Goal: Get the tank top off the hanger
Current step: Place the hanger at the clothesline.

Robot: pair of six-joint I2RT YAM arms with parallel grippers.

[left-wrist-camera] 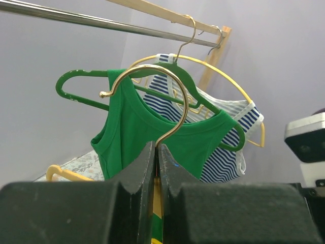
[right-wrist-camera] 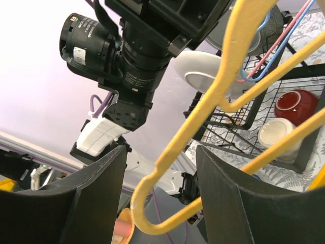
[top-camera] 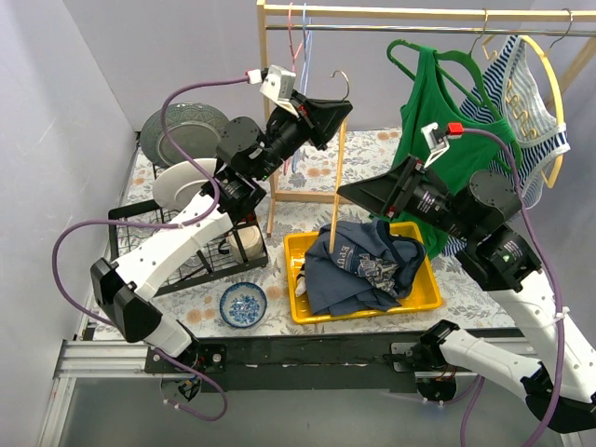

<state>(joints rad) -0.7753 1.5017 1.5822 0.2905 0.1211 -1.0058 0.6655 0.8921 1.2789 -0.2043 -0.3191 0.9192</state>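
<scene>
My left gripper [top-camera: 341, 110] [left-wrist-camera: 156, 152] is shut on the gold hook [left-wrist-camera: 152, 76] of a yellow hanger [top-camera: 335, 186] and holds it up, with the hanger's body hanging down towards the yellow tray [top-camera: 430, 294]. My right gripper [top-camera: 346, 194] [right-wrist-camera: 160, 173] is open, and one bare end of the yellow hanger [right-wrist-camera: 203, 117] passes between its jaws without touching them. A dark blue tank top [top-camera: 363, 265] lies crumpled in the tray, with the hanger's lower end at its left edge.
A green tank top [top-camera: 433, 121] [left-wrist-camera: 137, 132] on a green hanger and a striped top [top-camera: 521, 102] [left-wrist-camera: 223, 162] on a yellow hanger hang from the wooden rail [top-camera: 419, 13]. A dish rack [top-camera: 130, 244] with plates stands left, a blue bowl [top-camera: 243, 304] in front.
</scene>
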